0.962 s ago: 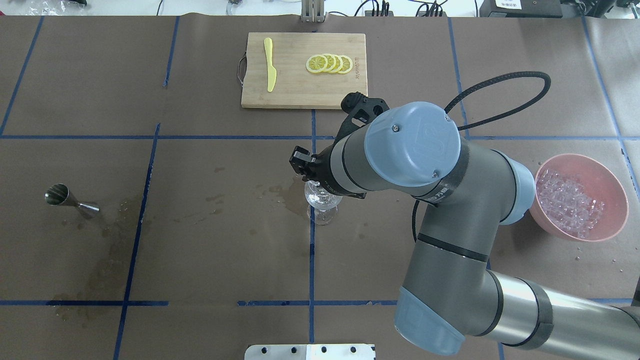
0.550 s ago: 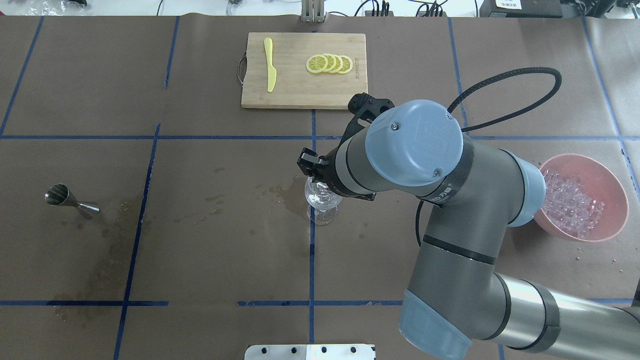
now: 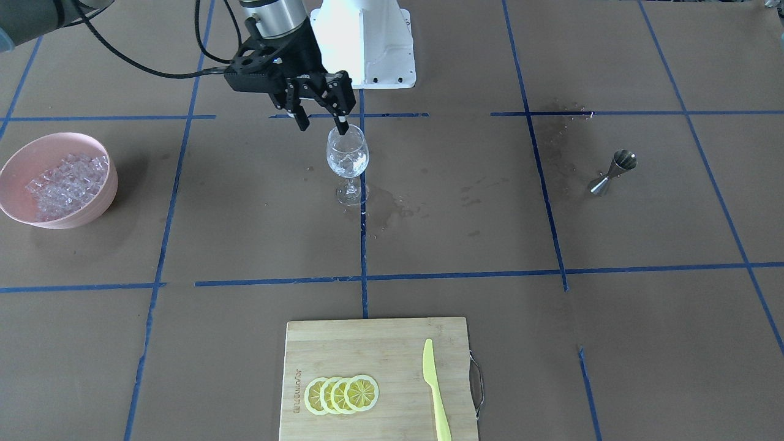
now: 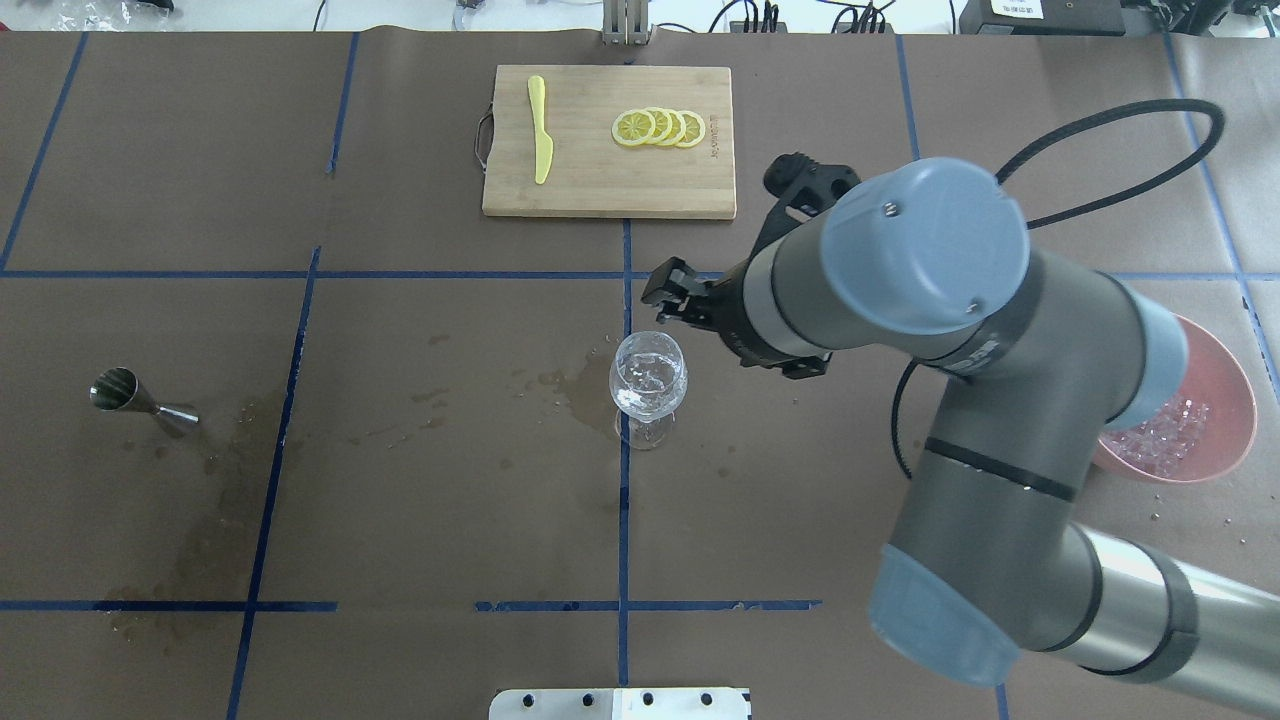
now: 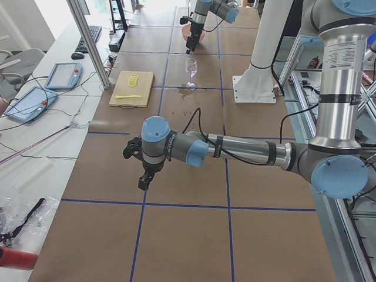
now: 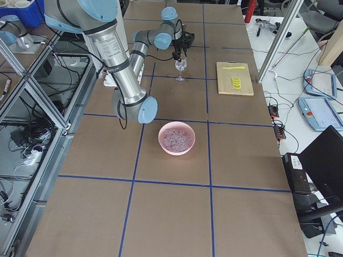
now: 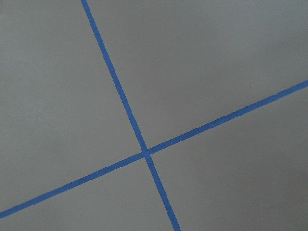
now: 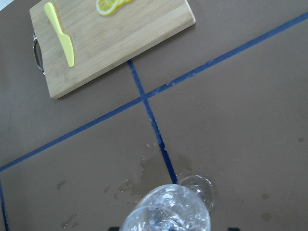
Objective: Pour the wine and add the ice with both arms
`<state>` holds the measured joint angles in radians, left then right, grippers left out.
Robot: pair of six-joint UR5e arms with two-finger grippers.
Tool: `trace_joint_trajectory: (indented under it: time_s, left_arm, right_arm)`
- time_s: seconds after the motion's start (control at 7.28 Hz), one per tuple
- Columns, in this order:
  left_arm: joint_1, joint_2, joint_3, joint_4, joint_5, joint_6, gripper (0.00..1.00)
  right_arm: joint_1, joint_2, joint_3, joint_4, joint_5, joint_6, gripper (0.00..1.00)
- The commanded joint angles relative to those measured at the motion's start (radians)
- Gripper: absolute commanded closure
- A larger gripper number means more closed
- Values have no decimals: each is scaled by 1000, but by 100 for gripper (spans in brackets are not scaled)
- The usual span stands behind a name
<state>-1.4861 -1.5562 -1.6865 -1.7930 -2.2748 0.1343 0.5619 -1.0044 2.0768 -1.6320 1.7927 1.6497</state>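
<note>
Overhead exterior is showing the right claw hovering, fingers apart, just beside the glass. Ice is lying in the bowl well right of the glass, nearer this arm, some seemingly in the glass too. Left claw: cannot tell.

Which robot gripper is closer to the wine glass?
Right. The right gripper hovers open just above the wine glass, by its rim. The left gripper is far away, over bare table toward the robot's left end.
</note>
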Motion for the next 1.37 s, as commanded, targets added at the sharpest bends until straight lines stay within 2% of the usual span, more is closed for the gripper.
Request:
trace_joint_trajectory:
  time_s: [0.0, 0.41, 0.69, 0.82, 1.24]
  left_arm:
    - [0, 4, 10, -2, 8, 36, 0]
    - [0, 4, 11, 1, -3, 38, 0]
    - [0, 7, 7, -3, -5, 38, 0]
    - [0, 18, -5, -5, -6, 38, 0]
    - [-2, 56, -21, -6, -5, 28, 0]
  right_arm:
    - [166, -196, 69, 9, 150, -246, 0]
    - [482, -408, 40, 8, 336, -769, 0]
    - [703, -491, -59, -2, 471, -1137, 0]
    - [799, -529, -107, -5, 494, -1300, 0]
    - [912, -586, -240, -25, 504, -1707, 0]
